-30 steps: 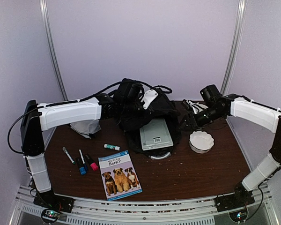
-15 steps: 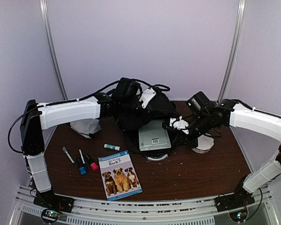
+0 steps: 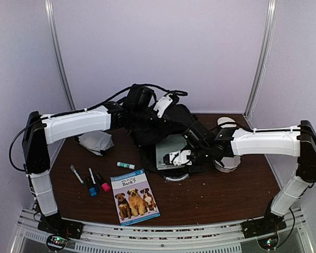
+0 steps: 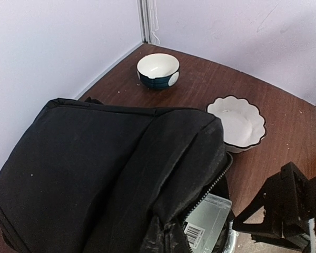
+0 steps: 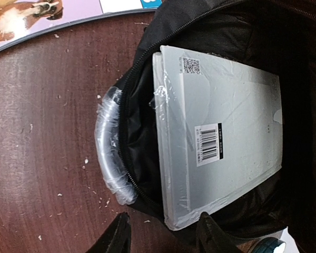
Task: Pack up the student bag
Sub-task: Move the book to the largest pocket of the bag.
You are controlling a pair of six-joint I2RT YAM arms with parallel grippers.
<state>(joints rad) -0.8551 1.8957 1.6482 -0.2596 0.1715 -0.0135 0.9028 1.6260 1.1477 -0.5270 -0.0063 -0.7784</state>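
Note:
The student bag [image 3: 171, 120], black, lies at the table's middle back with its opening toward me. A grey shrink-wrapped book [image 3: 168, 146] lies flat inside the opening. The bag's silver handle [image 3: 178, 176] rests on the table in front. My left gripper [image 3: 141, 104] is shut on the bag's upper flap and holds it raised. In the left wrist view its fingers show against the bunched fabric of the bag [image 4: 95, 174]. My right gripper [image 5: 163, 237] is open and empty, just above the near corner of the book [image 5: 226, 116], beside the handle [image 5: 108, 153].
A dog picture book [image 3: 134, 196], four markers [image 3: 92, 183] and a glue stick [image 3: 125, 165] lie at the front left. A small grey cloth [image 3: 95, 141] is at the left. A white scalloped bowl [image 4: 237, 122] and a blue bowl [image 4: 158, 70] stand right of the bag.
My right arm has swung from the back right to the left, down over the bag's opening. My left gripper has held the flap at about the same height.

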